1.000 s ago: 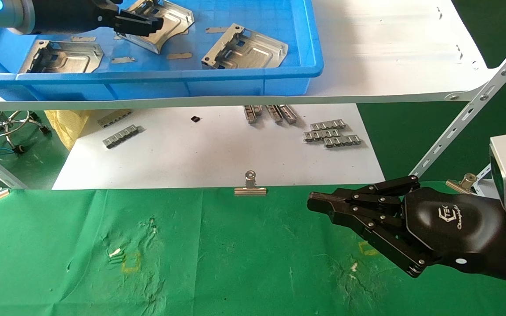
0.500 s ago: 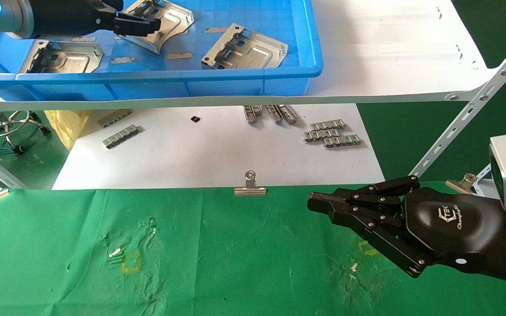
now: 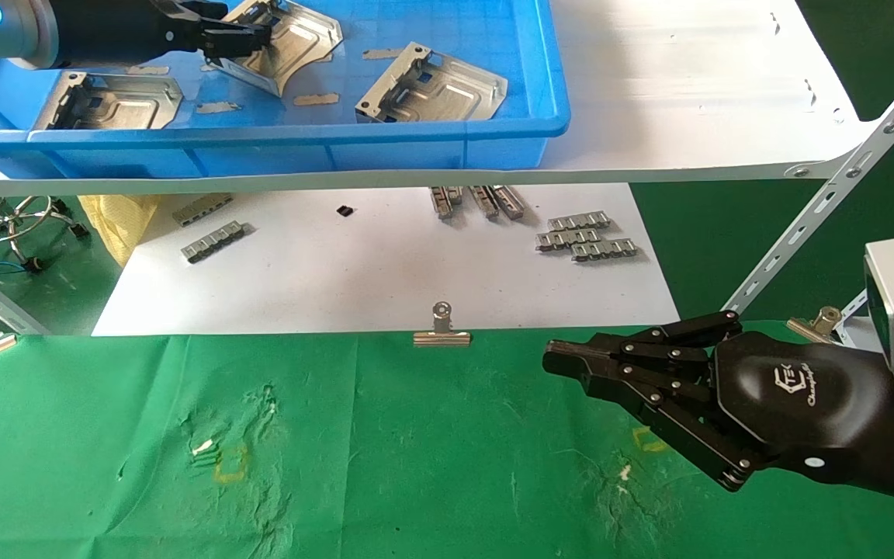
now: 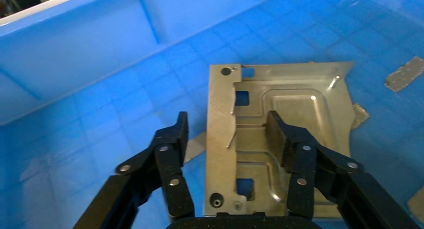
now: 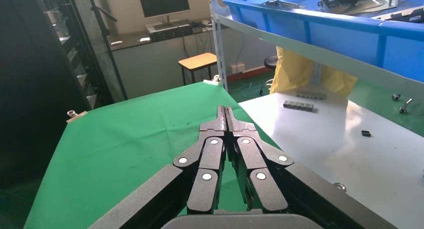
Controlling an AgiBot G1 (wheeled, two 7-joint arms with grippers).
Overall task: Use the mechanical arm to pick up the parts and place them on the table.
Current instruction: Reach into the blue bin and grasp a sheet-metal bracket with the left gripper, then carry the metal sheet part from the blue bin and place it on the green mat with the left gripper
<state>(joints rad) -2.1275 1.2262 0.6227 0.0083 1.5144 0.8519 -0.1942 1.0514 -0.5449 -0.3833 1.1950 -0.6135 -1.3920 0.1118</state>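
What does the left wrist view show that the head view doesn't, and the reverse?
Only the left wrist view: the left hand is open, one finger off the plate's folded edge and the other finger over its embossed recess.

Only the head view: two more plates in the tray, the green table with no plate on it, and the right hand shut above it.

Both: the left hand at the same plate in the blue tray.
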